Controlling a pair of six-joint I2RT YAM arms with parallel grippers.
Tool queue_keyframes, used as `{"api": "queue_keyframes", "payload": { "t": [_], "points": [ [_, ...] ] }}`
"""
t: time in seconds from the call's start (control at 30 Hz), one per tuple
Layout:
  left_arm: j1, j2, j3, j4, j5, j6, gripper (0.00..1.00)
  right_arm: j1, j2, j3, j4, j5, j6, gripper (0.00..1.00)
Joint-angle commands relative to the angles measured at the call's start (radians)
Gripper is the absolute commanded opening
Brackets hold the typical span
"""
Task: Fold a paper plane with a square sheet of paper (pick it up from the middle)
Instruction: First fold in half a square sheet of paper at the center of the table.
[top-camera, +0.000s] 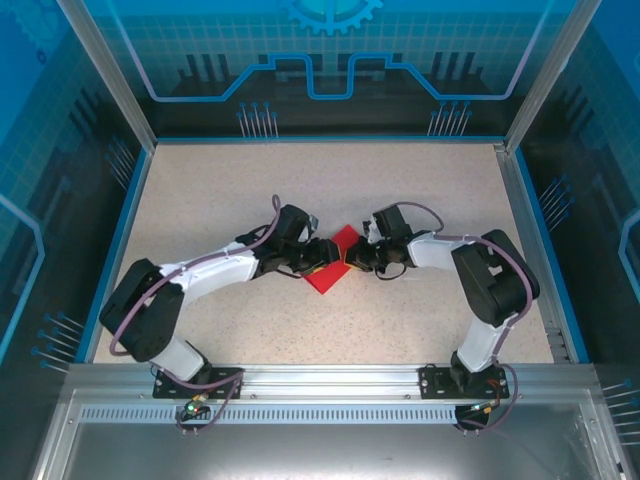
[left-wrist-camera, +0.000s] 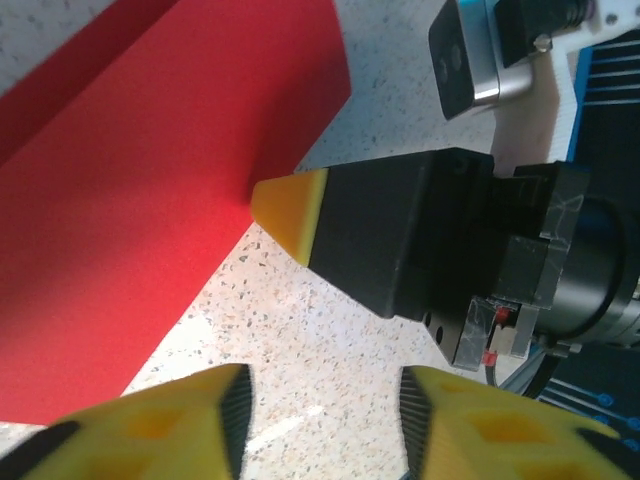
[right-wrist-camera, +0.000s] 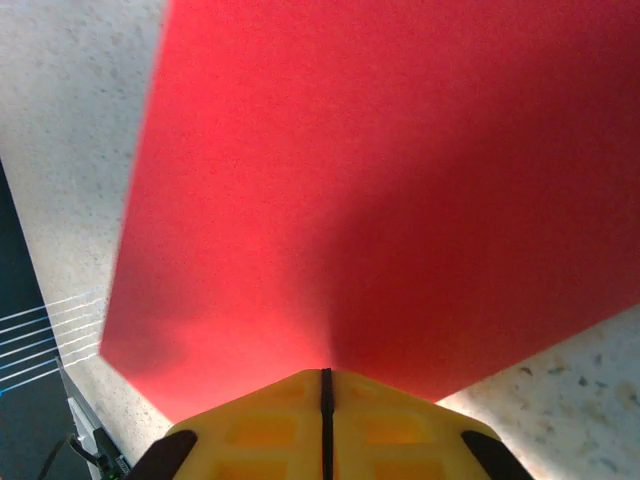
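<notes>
Red square sheet of thin paper lies on the speckled beige desk directly between the two sets of jaws, turned like a diamond in the overhead view. The left arm rises from its base and bends at an elbow pushed out to the left. Its forearm runs low and rightward, with the wrist dipped towards the sheet. The right arm mirrors it, with its elbow out to the right, its forearm reaching leftward and its wrist low. The two wrists face each other across the sheet, close together but apart.

The left jaws stand apart. In the left wrist view their two yellow fingertips leave a clear gap with bare desk showing through it, and nothing is held. The sheet lies ahead and to the left of them. A darker band along its far side may be a second layer, though I cannot tell.

The right jaws are together, their yellow fingertips meeting along a thin dark seam. Seen from the left wrist, their pointed yellow tip touches the sheet's edge, low over the desk. In the right wrist view the sheet spreads straight ahead of the tips, its near edge meeting them. Whether the paper is nipped between them or only touched cannot be told.
</notes>
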Motion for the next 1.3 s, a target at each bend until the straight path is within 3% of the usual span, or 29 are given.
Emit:
{"api": "queue_keyframes", "payload": {
  "t": [0.0,0.13,0.37,1.0,1.27],
  "points": [
    [-0.011,0.066,0.048,-0.016,0.029,-0.029,0.34,0.007,0.028,0.010,0.037,-0.042,0.002,0.08],
    [-0.013,0.135,0.080,-0.036,0.047,-0.025,0.20,0.011,0.039,0.007,0.035,-0.041,-0.004,0.08],
    [-0.013,0.210,0.099,-0.037,0.066,-0.023,0.12,0.011,0.056,0.010,0.014,-0.044,-0.017,0.08],
    [-0.013,0.274,0.106,-0.120,0.005,0.010,0.07,0.024,0.022,0.005,0.014,-0.059,-0.087,0.08],
    [-0.015,0.282,0.100,-0.154,-0.012,0.008,0.07,0.025,0.077,0.043,-0.053,-0.016,-0.097,0.07]
  ]
}}
